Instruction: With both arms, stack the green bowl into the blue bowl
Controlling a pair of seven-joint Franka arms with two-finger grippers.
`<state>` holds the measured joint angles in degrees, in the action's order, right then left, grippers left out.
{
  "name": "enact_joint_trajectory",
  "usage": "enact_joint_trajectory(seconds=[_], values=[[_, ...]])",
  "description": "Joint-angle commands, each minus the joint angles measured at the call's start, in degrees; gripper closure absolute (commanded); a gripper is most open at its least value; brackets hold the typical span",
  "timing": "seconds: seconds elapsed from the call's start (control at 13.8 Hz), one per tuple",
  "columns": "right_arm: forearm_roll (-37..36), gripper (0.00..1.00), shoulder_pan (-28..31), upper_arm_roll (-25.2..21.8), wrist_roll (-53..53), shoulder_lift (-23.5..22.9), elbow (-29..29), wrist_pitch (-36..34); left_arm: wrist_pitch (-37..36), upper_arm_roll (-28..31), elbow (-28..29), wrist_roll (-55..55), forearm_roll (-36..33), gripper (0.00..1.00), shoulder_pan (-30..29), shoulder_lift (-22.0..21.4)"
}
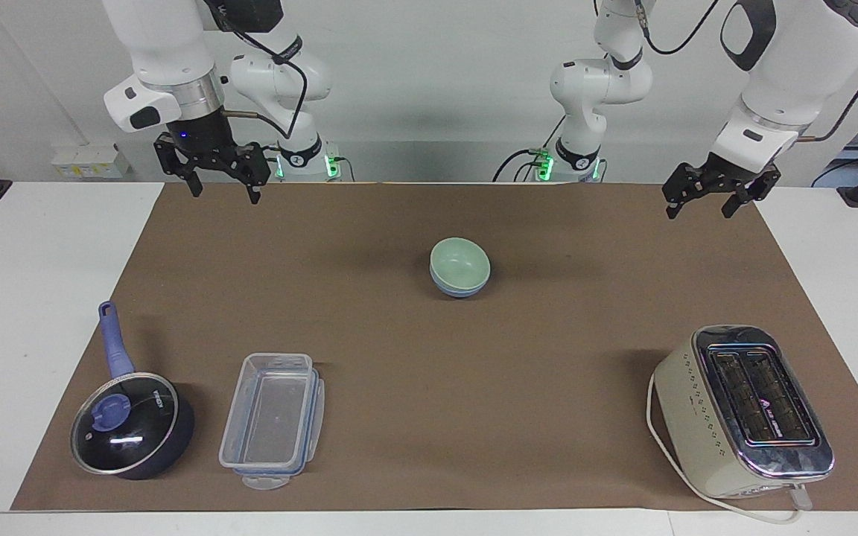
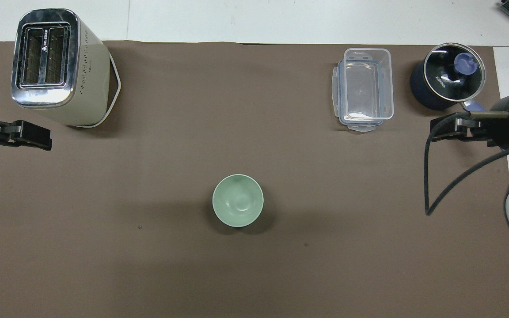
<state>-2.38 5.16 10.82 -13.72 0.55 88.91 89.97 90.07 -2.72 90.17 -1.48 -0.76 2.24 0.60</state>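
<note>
The pale green bowl (image 1: 459,262) sits nested inside the blue bowl (image 1: 462,291) at the middle of the brown mat. In the overhead view only the green bowl (image 2: 237,206) shows; the blue bowl is hidden under it. My right gripper (image 1: 225,192) is open and empty, raised over the mat's edge by the robots, toward the right arm's end, well apart from the bowls. My left gripper (image 1: 699,211) is open and empty, raised over the mat's corner at the left arm's end, where it waits. Both grippers also show in the overhead view: the right one (image 2: 451,129) and the left one (image 2: 33,137).
A cream toaster (image 1: 743,411) stands toward the left arm's end, farther from the robots than the bowls. A clear plastic container (image 1: 272,418) and a dark pot with a blue handle and glass lid (image 1: 131,429) stand toward the right arm's end.
</note>
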Motion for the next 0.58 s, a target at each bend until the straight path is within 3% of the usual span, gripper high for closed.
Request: enact_joint_trajectory(seconds=[0.0,0.29,0.51], values=[[1.6,0.0,1.3,0.2,1.9,1.6,2.0,0.9,1.0,-0.2,1.8,0.3,0.3,0.0,-0.7,-1.4],[0.7,0.0,1.4,0.2,3.9,-1.3,-3.5,-5.7,1.0,-0.2,1.8,0.3,0.3,0.0,-0.7,-1.4],[0.6,0.0,2.0,0.1,6.5,-2.4,-5.4,-6.6,1.0,-0.2,1.8,0.3,0.3,0.0,-0.7,-1.4]])
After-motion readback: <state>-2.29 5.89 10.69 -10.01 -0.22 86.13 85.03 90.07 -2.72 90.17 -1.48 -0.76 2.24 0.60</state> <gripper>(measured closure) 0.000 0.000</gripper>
